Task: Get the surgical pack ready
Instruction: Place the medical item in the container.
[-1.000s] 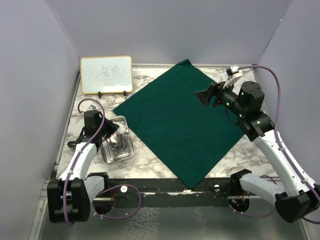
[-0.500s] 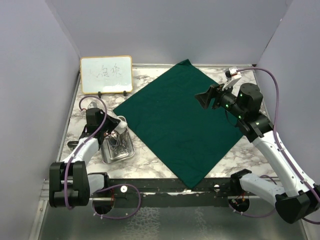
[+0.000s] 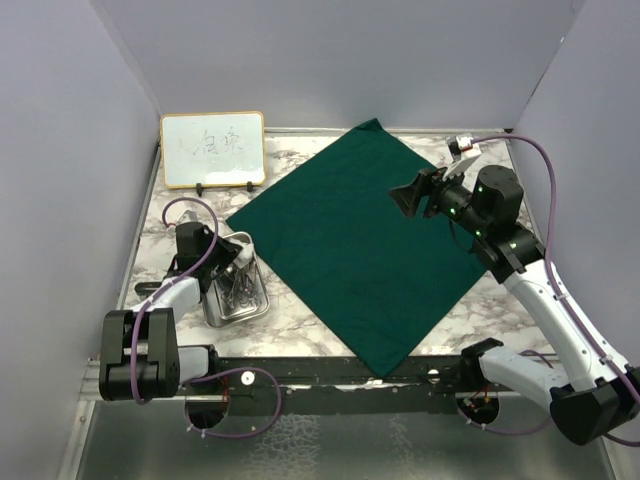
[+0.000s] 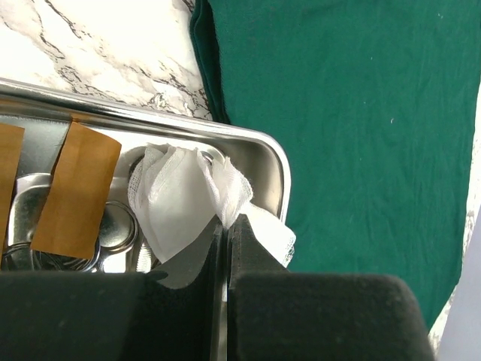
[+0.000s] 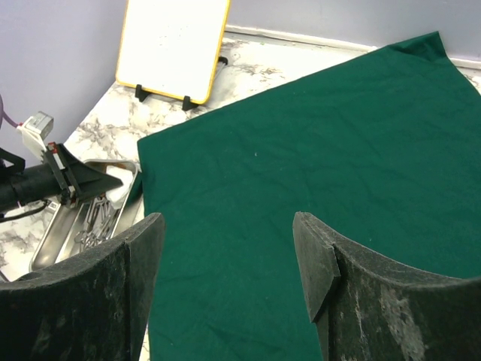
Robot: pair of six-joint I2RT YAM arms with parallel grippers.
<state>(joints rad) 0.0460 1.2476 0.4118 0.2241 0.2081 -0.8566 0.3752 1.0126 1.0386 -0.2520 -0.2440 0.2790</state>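
The dark green drape (image 3: pixel 360 240) lies spread as a diamond across the marble table. At its left edge stands the small steel tray (image 3: pixel 212 312) holding silver instruments (image 3: pixel 238 290). My left gripper (image 3: pixel 236 262) is over the tray's far right corner, shut on a bunched white gauze square (image 4: pixel 180 203). The gauze hangs from the fingertips (image 4: pixel 227 219) above the tray rim (image 4: pixel 150 124), beside the drape (image 4: pixel 346 113). My right gripper (image 3: pixel 408 198) hovers open above the drape's right half (image 5: pixel 316 135), with nothing between its fingers (image 5: pixel 229 218).
A wood-framed whiteboard (image 3: pixel 212 148) stands propped at the back left, also in the right wrist view (image 5: pixel 173 45). Two brown tape strips (image 4: pixel 75 188) lie inside the tray. Grey walls close in the table on three sides.
The left arm's elbow has folded down toward its base while its gripper stays at the tray with the gauze. The right arm has barely shifted.
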